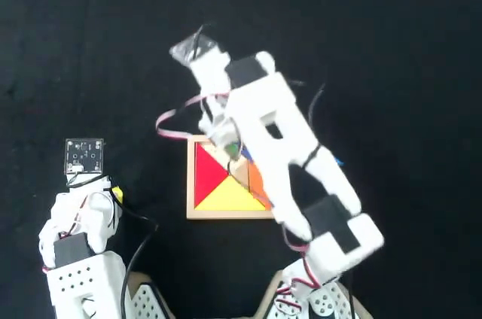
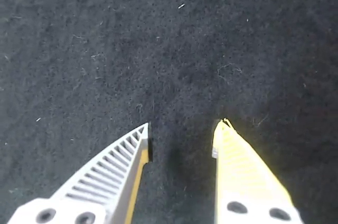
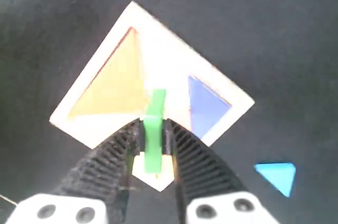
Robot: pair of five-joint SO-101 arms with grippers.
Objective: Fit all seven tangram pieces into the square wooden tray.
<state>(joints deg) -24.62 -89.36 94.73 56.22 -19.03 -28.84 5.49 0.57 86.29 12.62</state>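
The square wooden tray [image 1: 192,214] lies mid-table with a red triangle [image 1: 208,172], a yellow triangle [image 1: 230,198] and an orange piece [image 1: 257,180] in it. My right gripper [image 3: 154,129] hovers over the tray's [image 3: 71,115] far side, shut on a green piece [image 3: 155,129] held on edge; the green piece [image 1: 235,150] peeks out under the arm. The right wrist view also shows a yellow-orange triangle [image 3: 113,84] and a blue triangle [image 3: 206,106] in the tray. A light blue triangle [image 3: 277,175] lies on the cloth beside it. My left gripper [image 2: 185,129] is open over bare cloth.
The left arm [image 1: 79,236] sits folded at the near left corner, well away from the tray. The right arm [image 1: 301,161] stretches across the tray's right part and hides it. Black cloth [image 1: 392,71] covers the table, with open room on all sides.
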